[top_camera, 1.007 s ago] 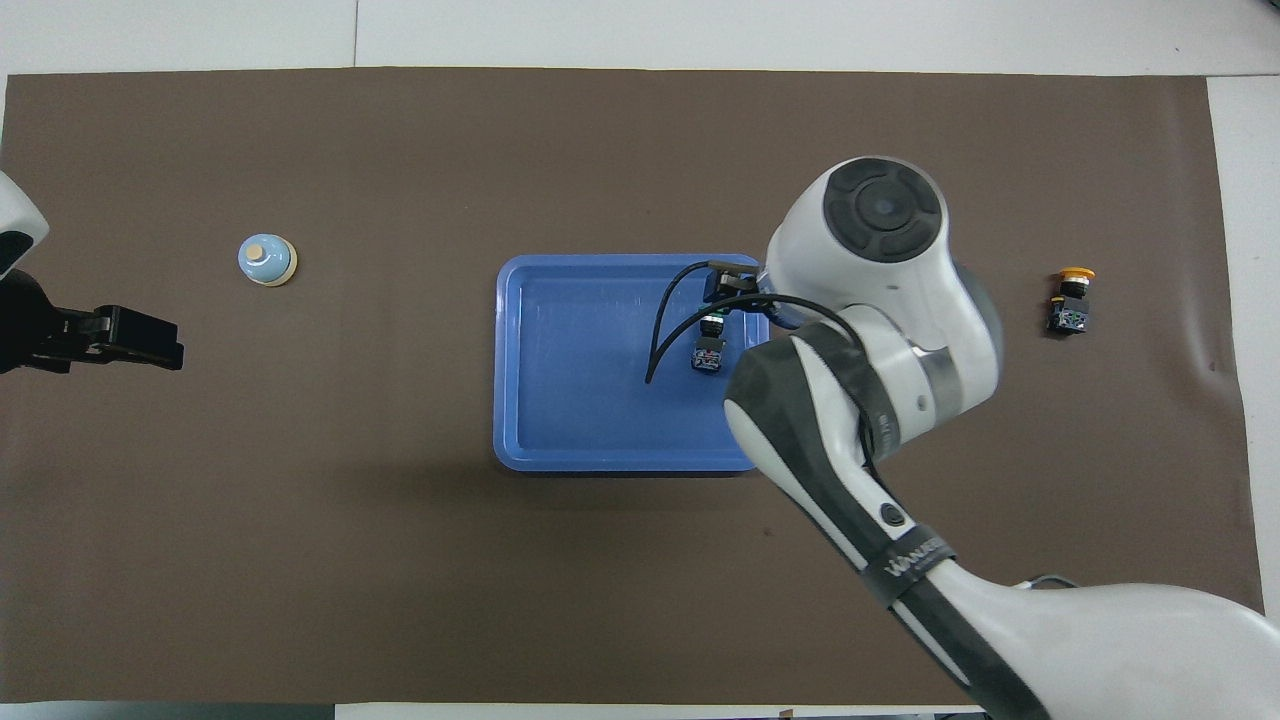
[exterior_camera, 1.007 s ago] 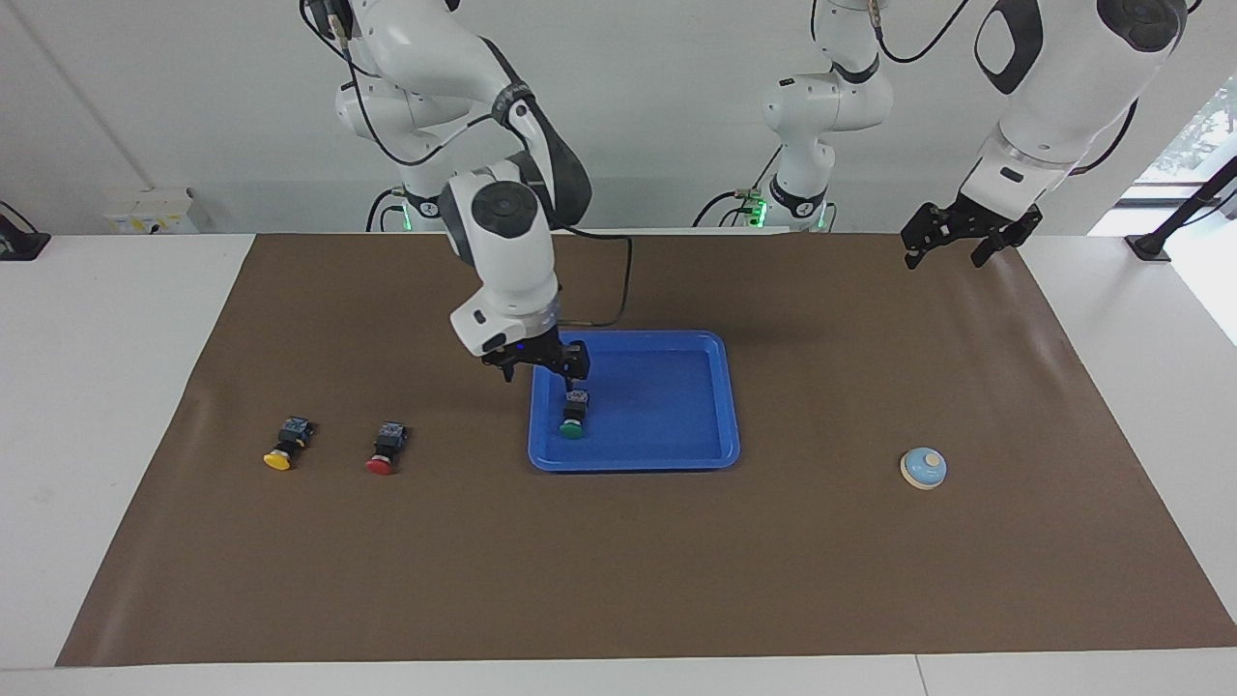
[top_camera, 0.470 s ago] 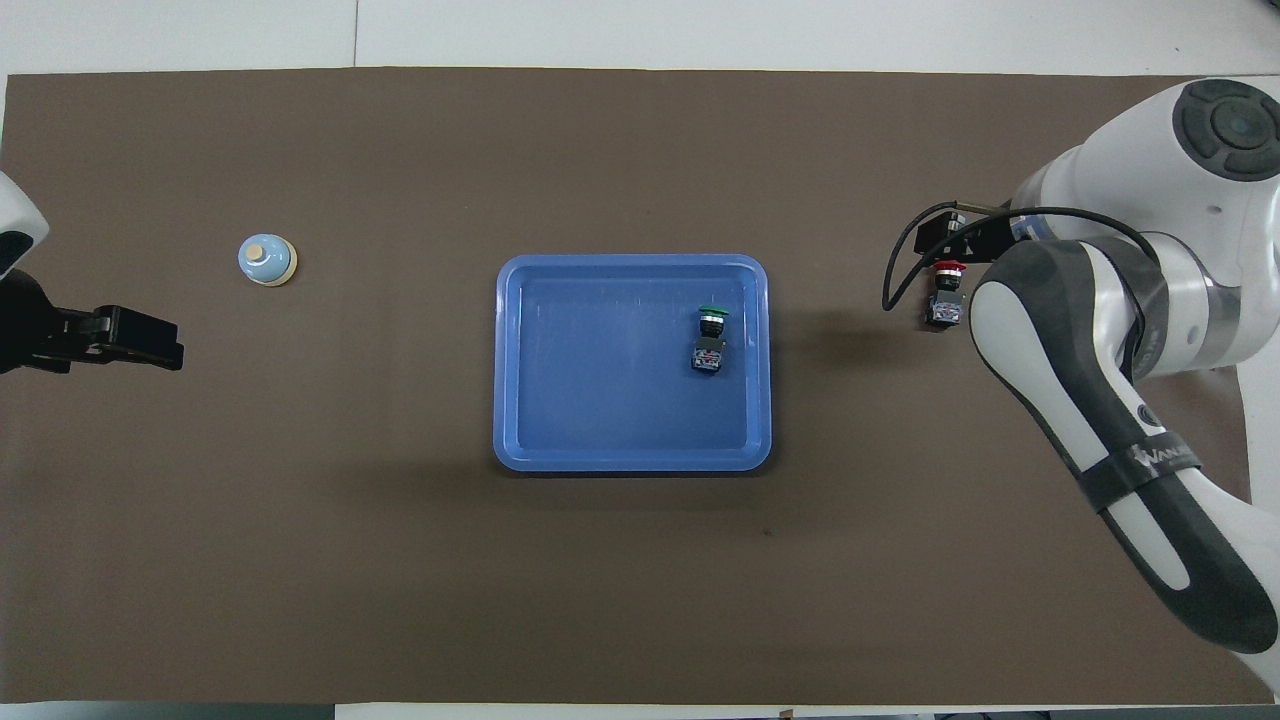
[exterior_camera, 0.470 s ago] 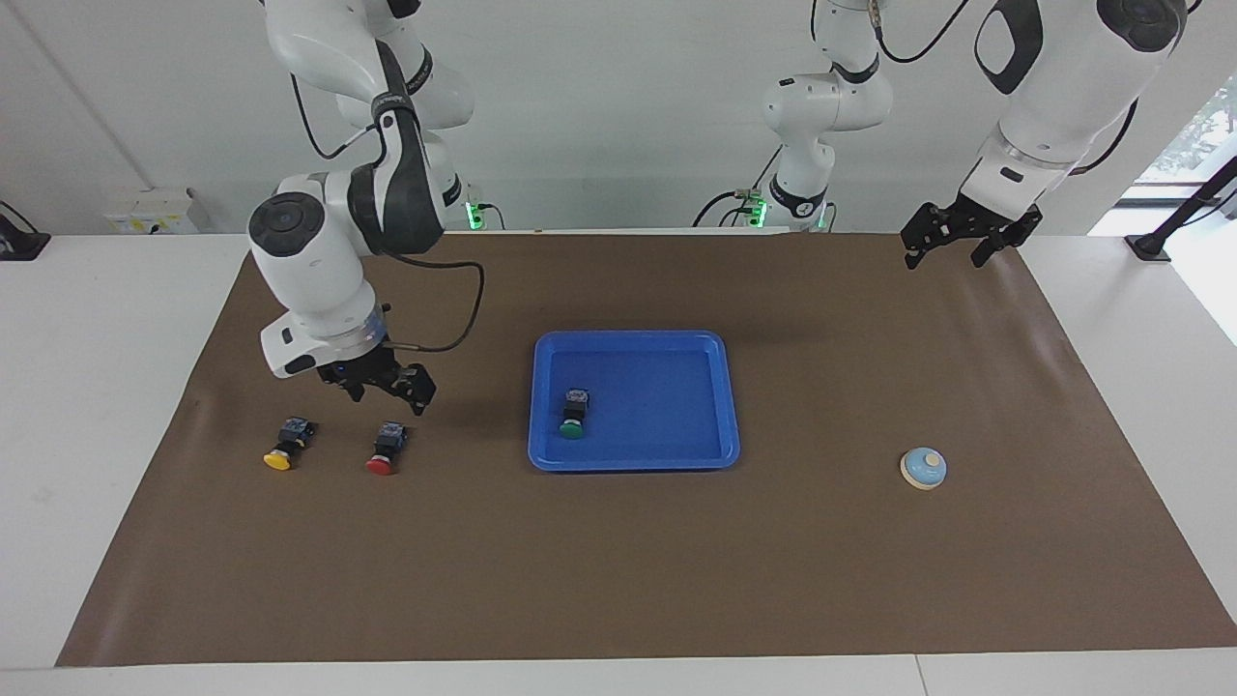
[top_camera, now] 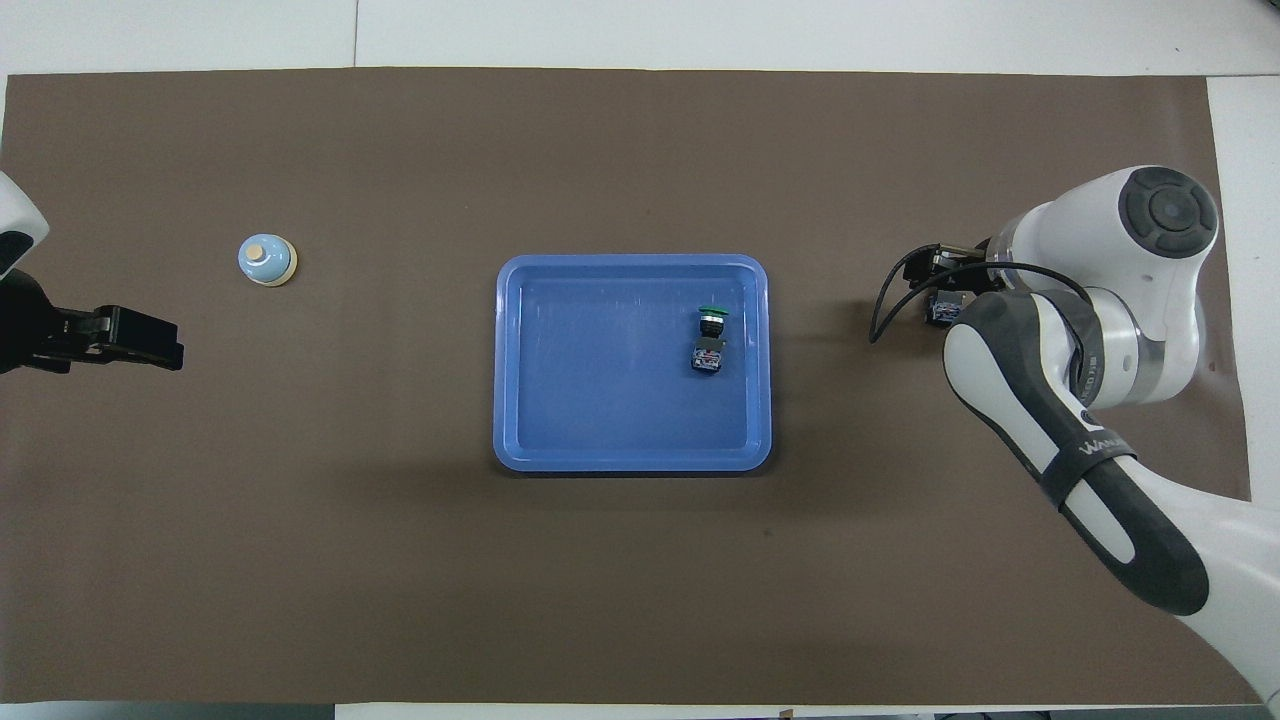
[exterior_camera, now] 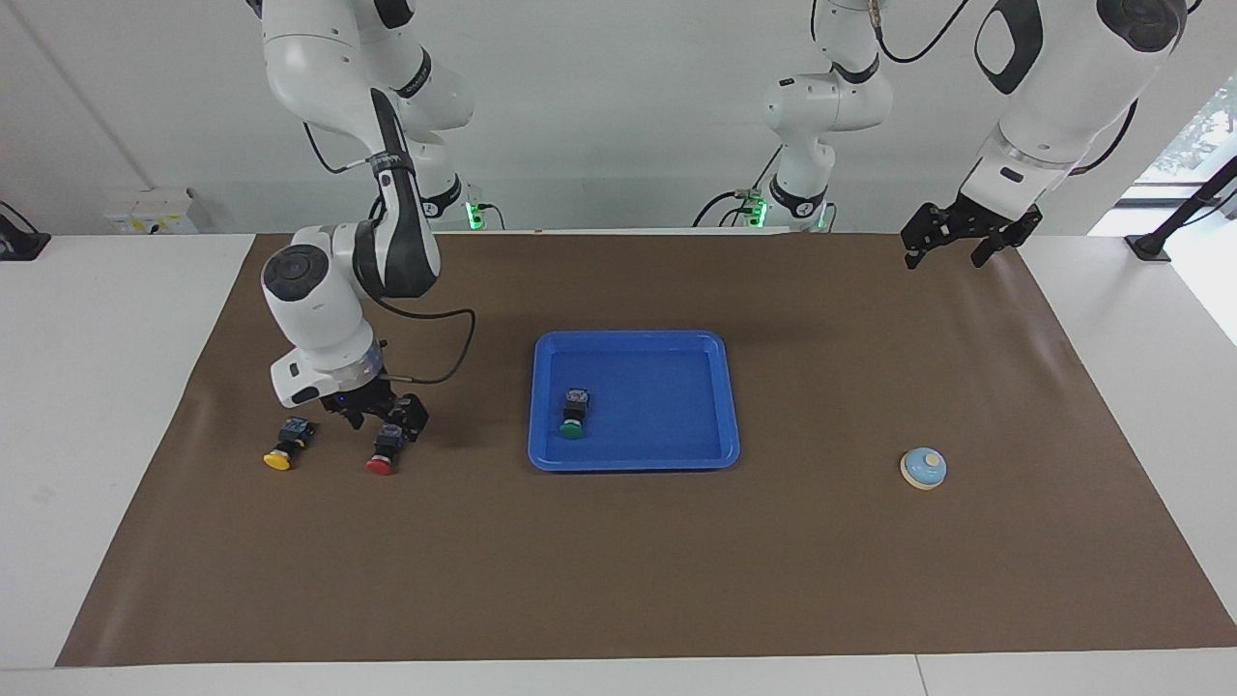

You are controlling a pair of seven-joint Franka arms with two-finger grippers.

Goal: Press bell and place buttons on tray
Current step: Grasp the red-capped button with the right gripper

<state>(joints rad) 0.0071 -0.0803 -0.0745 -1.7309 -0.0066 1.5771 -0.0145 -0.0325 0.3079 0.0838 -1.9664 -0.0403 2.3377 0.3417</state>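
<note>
The blue tray [exterior_camera: 633,462] [top_camera: 630,462] lies mid-mat, and a green button [exterior_camera: 573,418] [top_camera: 711,338] rests on its side in it, toward the right arm's end. A red button [exterior_camera: 385,454] and a yellow button [exterior_camera: 283,449] lie on the mat toward that same end. My right gripper [exterior_camera: 387,426] is open and low, its fingers still above the red button's black body [top_camera: 940,310]. In the overhead view the right arm hides the yellow button. The bell [exterior_camera: 923,468] [top_camera: 267,260] sits alone toward the left arm's end. My left gripper [exterior_camera: 952,244] [top_camera: 165,345] waits open, raised over the mat's edge.
A brown mat [exterior_camera: 618,580] covers the white table [exterior_camera: 97,387]. The right arm's cable [exterior_camera: 454,358] loops above the mat between the red button and the tray. A wall socket box [exterior_camera: 153,211] sits past the table's edge by the right arm.
The right gripper left the green button lying in the tray, swung toward the right arm's end and is coming down over the red button. The left arm has not moved.
</note>
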